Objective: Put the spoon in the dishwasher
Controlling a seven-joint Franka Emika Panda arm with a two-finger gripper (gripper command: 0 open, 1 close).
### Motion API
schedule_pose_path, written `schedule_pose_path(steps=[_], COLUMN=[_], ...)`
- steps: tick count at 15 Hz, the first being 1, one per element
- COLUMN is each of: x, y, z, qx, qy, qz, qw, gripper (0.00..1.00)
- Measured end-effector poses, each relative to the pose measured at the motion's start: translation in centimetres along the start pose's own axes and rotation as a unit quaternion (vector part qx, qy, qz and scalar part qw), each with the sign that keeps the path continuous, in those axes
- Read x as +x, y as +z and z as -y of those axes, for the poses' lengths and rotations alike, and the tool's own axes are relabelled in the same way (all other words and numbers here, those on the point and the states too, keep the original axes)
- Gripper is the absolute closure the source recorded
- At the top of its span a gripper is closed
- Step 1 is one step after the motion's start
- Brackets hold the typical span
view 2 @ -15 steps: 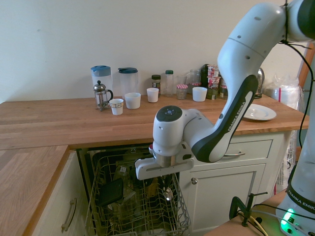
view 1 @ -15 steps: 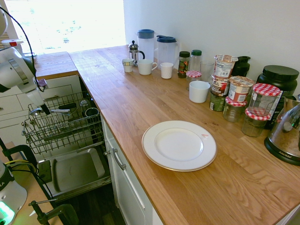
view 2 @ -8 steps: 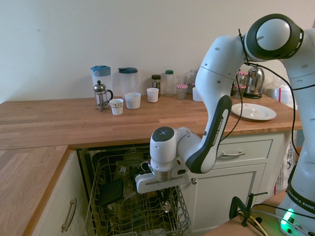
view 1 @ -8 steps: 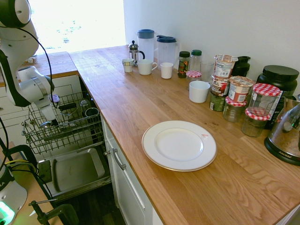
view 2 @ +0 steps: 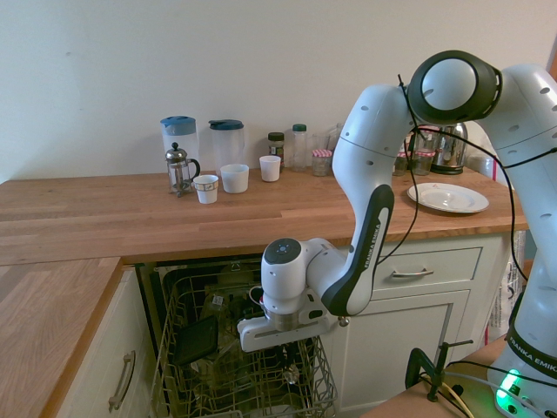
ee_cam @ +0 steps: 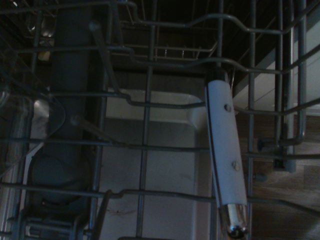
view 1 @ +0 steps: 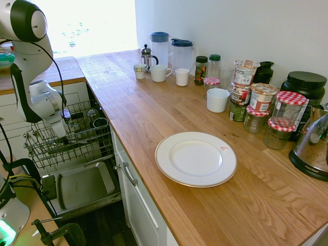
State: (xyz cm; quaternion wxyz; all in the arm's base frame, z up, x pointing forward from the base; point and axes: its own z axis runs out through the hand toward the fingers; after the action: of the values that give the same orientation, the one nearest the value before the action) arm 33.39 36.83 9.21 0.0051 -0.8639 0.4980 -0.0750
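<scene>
Lower over the dishwasher rack point(view 1: 77, 148) than one second before, my end effector point(view 2: 287, 354) had come down, and the shiny bowl of the spoon point(view 2: 291, 374) went down together with it. My fingers were closed on the spoon, I judged, near its neck, because the bowl hung on one side and a pale riveted handle point(ee_cam: 227, 135) reached out from the other. Such a grip left both ends free, which should help to lay it between the wires.

The spoon was thus at the rack, but not released. The dark container point(view 2: 196, 340) stood in the left part of the rack, so I think the right part was chosen because it gave more room. The plate point(view 1: 196, 159) rested on the bench point(view 1: 128, 115), apart from this work.

Next, I would need to lower gently, see that wires support the spoon, then open. A slim thing could slip through the gaps, or its handle could catch a wire.
</scene>
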Motion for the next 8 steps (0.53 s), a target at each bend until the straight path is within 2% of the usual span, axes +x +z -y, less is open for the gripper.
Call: schedule_pose_path(steps=[8], x=[-0.12], y=[0.31], z=[0.23], qx=[0.005], qy=[0.0], qz=[-0.001], qw=[1.0], gripper=[0.0])
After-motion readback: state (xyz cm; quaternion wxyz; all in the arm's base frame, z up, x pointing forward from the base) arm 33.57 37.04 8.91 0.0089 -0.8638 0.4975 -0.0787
